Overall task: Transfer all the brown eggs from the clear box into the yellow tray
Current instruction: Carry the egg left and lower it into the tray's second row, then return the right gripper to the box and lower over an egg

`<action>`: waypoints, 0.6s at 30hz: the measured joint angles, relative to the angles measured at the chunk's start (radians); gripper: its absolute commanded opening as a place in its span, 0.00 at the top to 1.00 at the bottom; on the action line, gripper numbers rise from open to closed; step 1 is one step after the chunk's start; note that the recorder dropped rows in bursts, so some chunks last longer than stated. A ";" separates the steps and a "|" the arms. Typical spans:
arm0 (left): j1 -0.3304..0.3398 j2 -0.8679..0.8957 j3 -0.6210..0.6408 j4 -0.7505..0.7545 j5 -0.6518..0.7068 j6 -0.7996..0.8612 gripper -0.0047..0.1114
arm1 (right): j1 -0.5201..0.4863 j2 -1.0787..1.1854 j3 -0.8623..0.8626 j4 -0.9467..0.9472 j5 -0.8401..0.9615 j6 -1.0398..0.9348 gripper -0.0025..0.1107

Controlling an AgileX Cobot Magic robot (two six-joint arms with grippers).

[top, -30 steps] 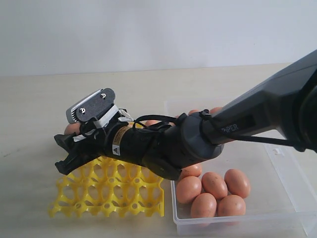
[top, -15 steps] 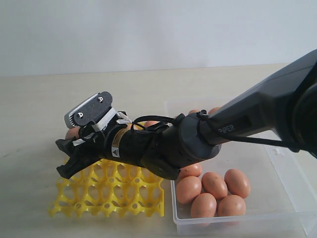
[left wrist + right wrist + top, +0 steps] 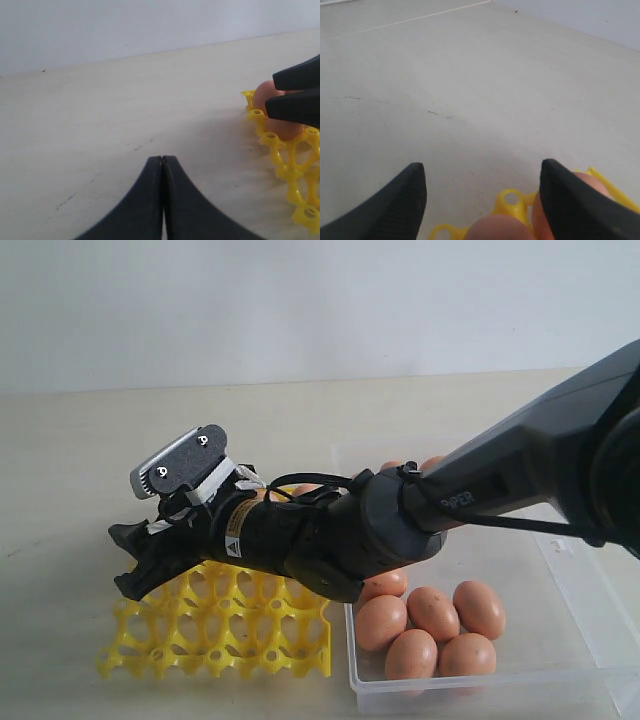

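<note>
beige table (image 3: 80, 440) | brown eggs (image 3: 432, 612) smooth, oval | yellow tray (image 3: 128, 618) w/ cup grid

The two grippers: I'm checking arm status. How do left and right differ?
The left gripper is shut, jaws pressed together; the right gripper is open wide. The right gripper hangs over the yellow tray edge and brown eggs; the left gripper faces bare table. Both are black and hold nothing.

Your right gripper (image 3: 482, 165) had its jaws spread wide, gripping nothing. Between them you saw one brown egg (image 3: 500, 229) seated at the edge of the yellow tray (image 3: 525, 202). A second egg (image 3: 592, 184) sat partly hidden behind one jaw. Pale tabletop (image 3: 470, 75) lay beyond.
</note>
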 measured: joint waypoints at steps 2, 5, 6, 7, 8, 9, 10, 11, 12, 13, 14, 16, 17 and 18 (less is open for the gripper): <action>0.000 0.000 0.000 0.000 0.000 0.000 0.96 | 0.000 0.000 0.000 0.000 0.000 0.000 0.41; 0.000 0.000 0.000 0.000 0.000 0.000 0.96 | 0.000 0.000 0.000 0.000 0.000 0.000 0.43; 0.000 0.000 0.000 0.000 0.000 0.000 0.96 | 0.000 -0.002 0.000 0.000 0.003 0.000 0.46; 0.000 0.000 0.000 0.000 0.000 0.000 0.96 | 0.000 -0.007 0.000 0.000 0.011 0.000 0.52; 0.000 0.000 0.000 0.000 0.000 0.000 0.96 | 0.000 -0.019 0.000 0.002 0.030 0.000 0.61; 0.000 0.000 0.000 0.000 0.000 0.000 0.96 | 0.000 -0.037 0.000 0.002 0.059 0.000 0.69; 0.000 0.000 0.000 0.000 0.000 0.000 0.96 | 0.000 -0.062 0.000 0.002 0.090 0.000 0.80; 0.000 0.000 0.000 0.000 0.000 0.000 0.96 | 0.000 -0.092 0.000 0.004 0.133 0.002 0.92; 0.000 0.000 0.000 0.000 0.000 0.000 0.96 | 0.000 -0.129 0.000 0.004 0.180 0.002 0.97; 0.000 0.000 0.000 0.000 0.000 0.000 0.96 | 0.000 -0.169 0.000 0.004 0.232 0.002 0.97; 0.000 0.000 0.000 0.000 0.000 0.000 0.96 | 0.000 -0.204 0.000 0.004 0.275 0.002 0.98; 0.000 0.000 0.000 0.000 0.000 0.000 0.96 | -0.002 -0.297 0.000 0.011 0.392 0.004 0.98; 0.000 0.000 0.000 0.000 0.000 0.000 0.96 | -0.004 -0.335 0.000 0.011 0.458 0.004 0.98; 0.000 0.000 0.000 0.000 0.000 0.000 0.96 | -0.008 -0.382 0.000 0.014 0.531 0.004 0.98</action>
